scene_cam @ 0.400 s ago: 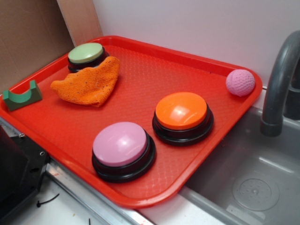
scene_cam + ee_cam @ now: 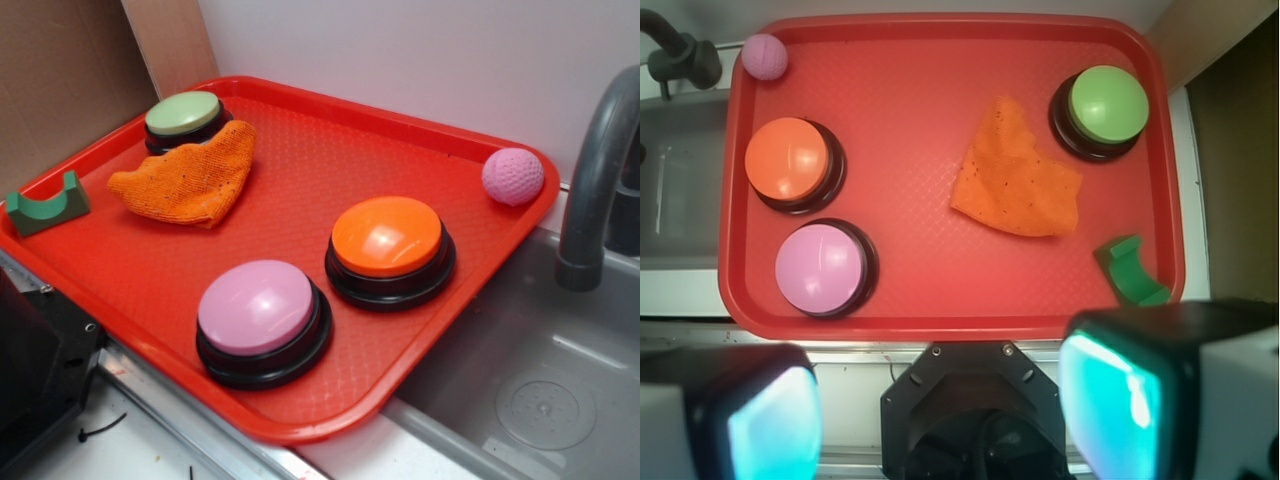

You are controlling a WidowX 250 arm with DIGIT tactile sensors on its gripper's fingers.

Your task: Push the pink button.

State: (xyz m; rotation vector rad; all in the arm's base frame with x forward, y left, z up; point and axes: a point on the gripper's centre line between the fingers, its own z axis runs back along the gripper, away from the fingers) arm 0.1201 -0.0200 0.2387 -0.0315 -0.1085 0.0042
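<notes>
the pink button (image 2: 256,305), a big round buzzer with a glossy pale pink-lilac dome on a black base, sits near the front edge of the red textured plastic tray (image 2: 330,150), untouched. in the wrist view it's at the tray's lower left (image 2: 821,266), well off to the left of the camera axis.

handling, my read: rigid plastic shell, dome is slick and curved, so a press off-centre could skid down the side. no grasp needed; contact point should be the crown of the dome, straight down. base looks wide and squat, so tipping is unlikely, but it might slide on the tray if pushed sideways.

just beside it, apart: orange-domed buzzer on a black base (image 2: 387,236). far corner by the grey faucet (image 2: 595,180): small dimpled pink ball (image 2: 513,176), not the target. far side: green-domed buzzer (image 2: 182,113) with a crumpled orange knit cloth (image 2: 188,177) against it, and a green u-shaped block (image 2: 45,203) at the tray's left edge.

gripper (image 2: 940,405): spread wide, nothing between the two pads (image 2: 1110,395), hovering high and back from the tray.

no brands, labels or readable writing anywhere.
</notes>
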